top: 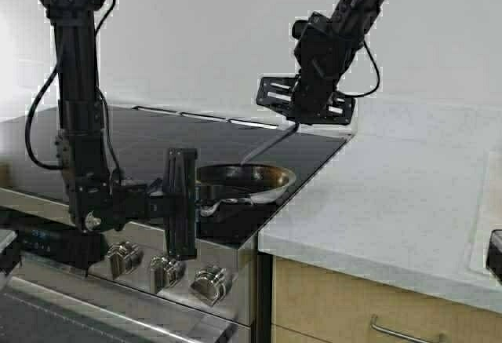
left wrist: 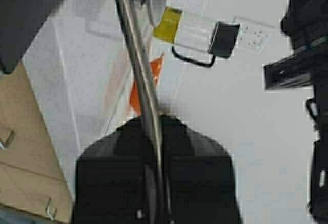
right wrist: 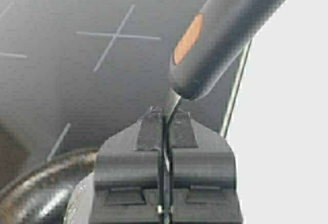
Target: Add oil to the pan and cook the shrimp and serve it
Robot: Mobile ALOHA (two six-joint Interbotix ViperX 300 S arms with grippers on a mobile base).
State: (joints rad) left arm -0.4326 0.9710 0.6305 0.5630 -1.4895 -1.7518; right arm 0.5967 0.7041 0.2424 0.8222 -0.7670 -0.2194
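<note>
Left arm, low over the front of the black glass stovetop (top: pixel 157 135): left gripper (top: pixel 182 202) clamped on the short steel handle (left wrist: pixel 138 65) of the small round shallow frying pan (top: pixel 245 182), shiny outside, dark inside; likely a steadying grip so the pan stays put while it is worked

Frying pan: sits on the stovetop near its right front corner, just beside the pale speckled counter (top: pixel 392 202); contents not clear from above, and no shrimp can be made out

Right arm, reaching down from above the pan's far side: right gripper (top: pixel 306 100) pinched tight on the thin metal shank of a utensil (right wrist: pixel 225 34) with a thick grey handle bearing an orange spot; the thin shaft slants down toward the pan's far rim, probably to stir or turn what is inside; its working end cannot be seen

Counter, right of the stove: tall clear jug (left wrist: pixel 192 29) with black lid and black handle, holding yellow-green oil (left wrist: pixel 169 24), standing well apart from the pan; an orange object (left wrist: pixel 146 83) lies nearer, partly hidden

Below: steel stove knobs (top: pixel 165 268), wooden cabinet front (top: pixel 369 304)
</note>
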